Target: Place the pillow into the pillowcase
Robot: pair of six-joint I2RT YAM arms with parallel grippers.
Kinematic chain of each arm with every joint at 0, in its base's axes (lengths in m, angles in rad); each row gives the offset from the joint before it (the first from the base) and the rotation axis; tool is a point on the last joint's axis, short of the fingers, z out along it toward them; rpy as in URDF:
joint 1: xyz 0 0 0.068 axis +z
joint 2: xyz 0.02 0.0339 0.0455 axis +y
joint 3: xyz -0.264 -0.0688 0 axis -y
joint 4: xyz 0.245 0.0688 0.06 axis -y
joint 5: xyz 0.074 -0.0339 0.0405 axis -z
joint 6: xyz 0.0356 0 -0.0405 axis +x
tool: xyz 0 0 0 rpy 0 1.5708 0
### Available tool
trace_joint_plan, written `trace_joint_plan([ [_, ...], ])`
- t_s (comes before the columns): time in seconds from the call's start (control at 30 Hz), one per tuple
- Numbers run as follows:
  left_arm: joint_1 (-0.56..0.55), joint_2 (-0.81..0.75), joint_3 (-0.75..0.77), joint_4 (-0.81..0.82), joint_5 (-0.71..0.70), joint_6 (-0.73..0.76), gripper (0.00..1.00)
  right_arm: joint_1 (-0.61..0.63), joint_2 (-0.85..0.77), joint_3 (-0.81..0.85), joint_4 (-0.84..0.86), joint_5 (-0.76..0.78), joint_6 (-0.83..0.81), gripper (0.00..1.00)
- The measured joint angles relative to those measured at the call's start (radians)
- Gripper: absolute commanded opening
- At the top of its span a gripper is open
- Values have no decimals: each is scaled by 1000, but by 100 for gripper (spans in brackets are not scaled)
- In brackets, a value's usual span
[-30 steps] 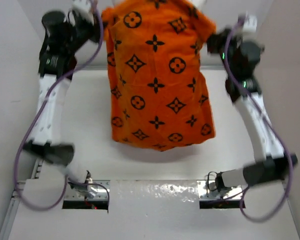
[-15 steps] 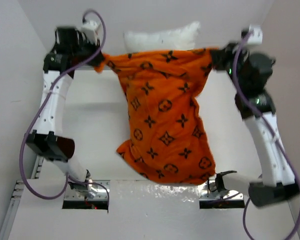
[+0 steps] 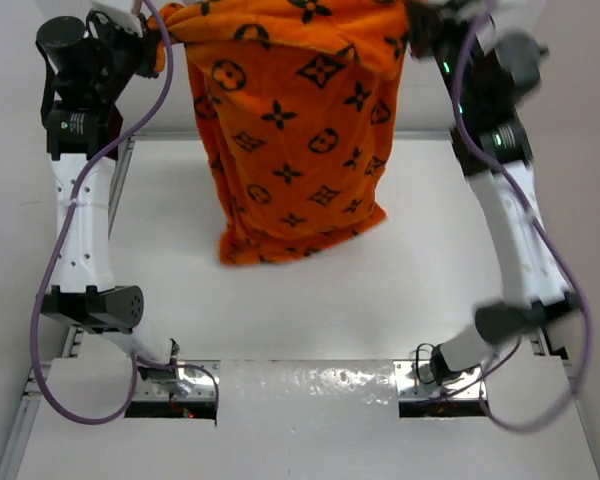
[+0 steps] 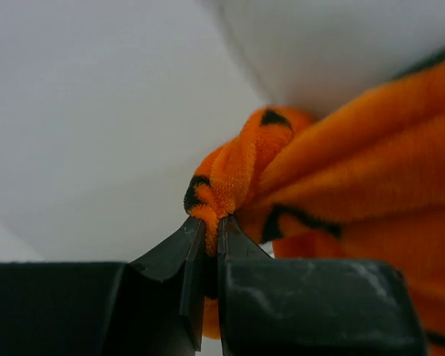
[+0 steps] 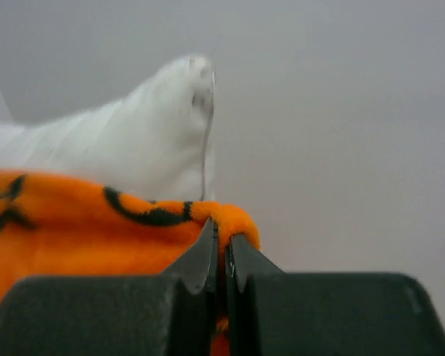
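Orange fleece sits pinched between the closed black fingertips of your left hand [image 4: 211, 228], which grips a bunched, dark-printed corner of the pillowcase [image 4: 356, 170] with no gap visible between the jaws. Your right hand [image 5: 221, 231] is likewise shut tight, its fingertips clamped on a thin fold of the pillowcase's orange edge. Just behind that edge, in the right wrist view, a white corner of the pillow [image 5: 144, 141] rises above the fabric, its seam running down beside the fingertips; the rest of the pillow is hidden by the orange cloth. Seen from above, you hold the two gripped corners high and well apart at the far side of the scene, left corner at the upper left and right corner at the upper right, so that the pillowcase hangs between both arms as a broad sack with its brown flower, star and circle motifs facing the camera. Its lower end reaches down over the middle of the white counter [image 3: 400, 300]; whether it touches the surface cannot be told.
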Motion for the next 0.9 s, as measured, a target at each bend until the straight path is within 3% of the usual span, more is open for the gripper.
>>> trace_joint_plan([
  [0.07, 23, -24, -27, -18, -22, -8, 0, -8, -245, -394, 163, 18, 27, 0],
  [0.1, 35, 17, 48, -47, -13, -19, 0, -10, -294, -407, 73, 13, 27, 0],
  [0.17, 51, 169, 363, -55, 26, -33, 0, -11, -181, -94, -50, -31, 17, 0],
  [0.2, 51, 218, 442, -13, 45, -42, 0, -7, -96, 74, -112, -57, 8, 0],
  [0.23, 52, 205, 413, -5, 50, -49, 0, -6, -13, 224, -126, -62, 5, 0],
  [0.27, 57, 116, 229, 71, 56, -71, 0, -8, 6, 250, -111, -62, -1, 0],
  [0.3, 62, 21, 55, 92, 64, -87, 0, -13, -26, 156, -95, -61, 3, 0],
  [0.37, 62, -182, -317, 93, 88, -106, 0, -14, -244, -274, 76, -59, 30, 0],
  [0.47, 54, -358, -738, 84, 79, -106, 0, -24, -539, -922, 312, -33, 82, 0],
  [0.53, 54, -402, -921, 40, 67, -107, 0, -27, -627, -1194, 328, -24, 111, 0],
  [0.7, 54, -444, -1218, -30, 19, -86, 0, -24, -617, -1432, 280, -15, 163, 0],
  [0.77, 51, -438, -1190, -56, 10, -81, 0, -23, -592, -1390, 238, -15, 153, 0],
  [0.8, 50, -397, -1100, -95, 13, -82, 0, -24, -547, -1297, 194, -18, 132, 0],
  [0.9, 47, -147, -647, -81, 43, -89, 0, -26, -275, -861, 117, -48, 60, 0],
])
